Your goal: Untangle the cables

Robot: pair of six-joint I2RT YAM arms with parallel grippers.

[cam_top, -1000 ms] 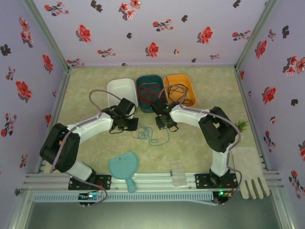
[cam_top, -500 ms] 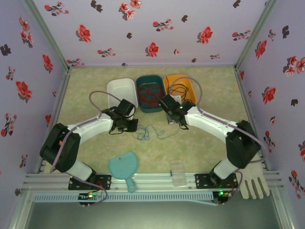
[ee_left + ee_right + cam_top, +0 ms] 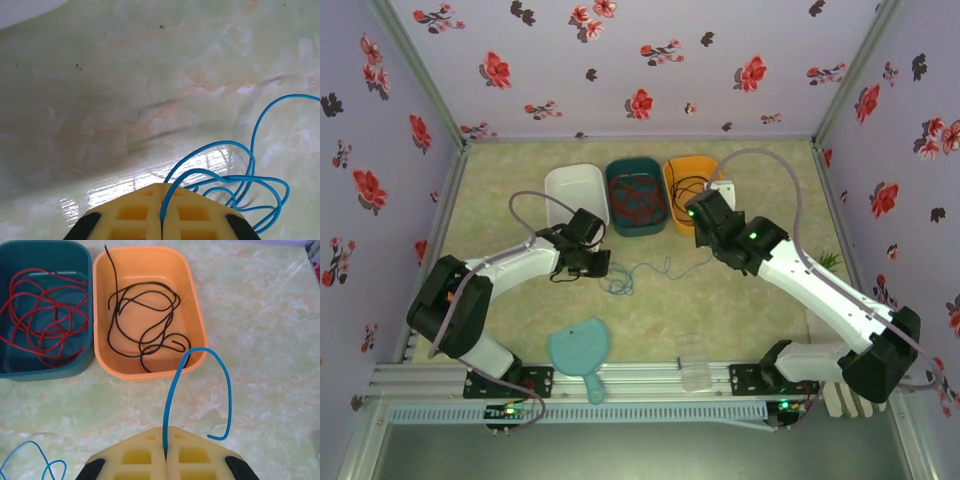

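Top external: left arm (image 3: 510, 265) and right arm (image 3: 820, 290) are spanning the marbled table (image 3: 750, 320). Three bins are sitting in a row at the far side: white bin (image 3: 575, 188), teal bin (image 3: 50, 371) holding the red cable (image 3: 42, 315), and orange bin (image 3: 150, 371) holding the black cable (image 3: 145, 325). Left gripper (image 3: 588, 262) is sitting low nr centre; right gripper (image 3: 708, 212) is hanging at the orange bin's near edge. Blue cable (image 3: 640, 272) is running across the table btwn them. Wrist views: each gripper's pads are pressing together w/ the blue cable pinched in the seam. Its loops are lying right of the left gripper, and a blue arch is standing up from the right.
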